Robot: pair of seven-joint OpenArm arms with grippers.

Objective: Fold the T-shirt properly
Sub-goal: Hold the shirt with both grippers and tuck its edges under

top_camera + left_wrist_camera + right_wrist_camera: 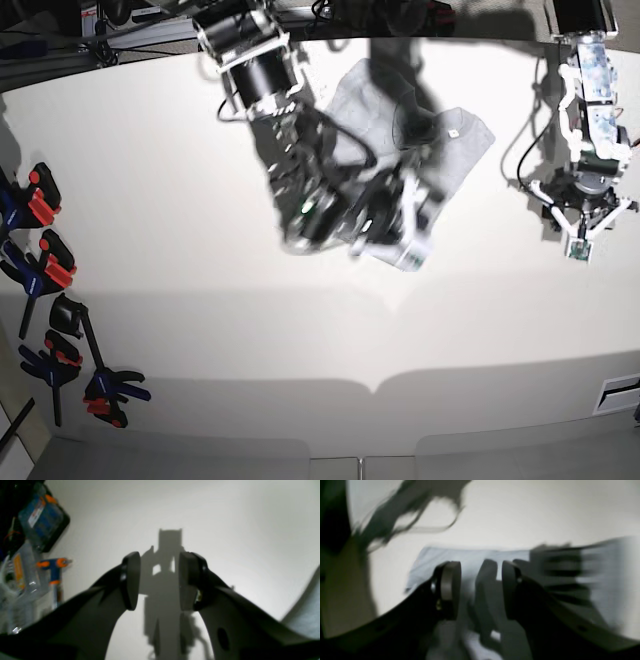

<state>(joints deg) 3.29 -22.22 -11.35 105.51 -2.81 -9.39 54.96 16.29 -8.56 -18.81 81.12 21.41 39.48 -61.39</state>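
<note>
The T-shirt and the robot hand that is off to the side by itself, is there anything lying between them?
No. In the base view, only bare white table and shadow separate the T-shirt from the left gripper, which hangs open and empty.

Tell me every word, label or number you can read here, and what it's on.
None can be read.
T-shirt: small white tag, too small to read; no lettering shows.
Blue packages at the table edge: white label, blurred.
Clamps: no legible marks.
</note>
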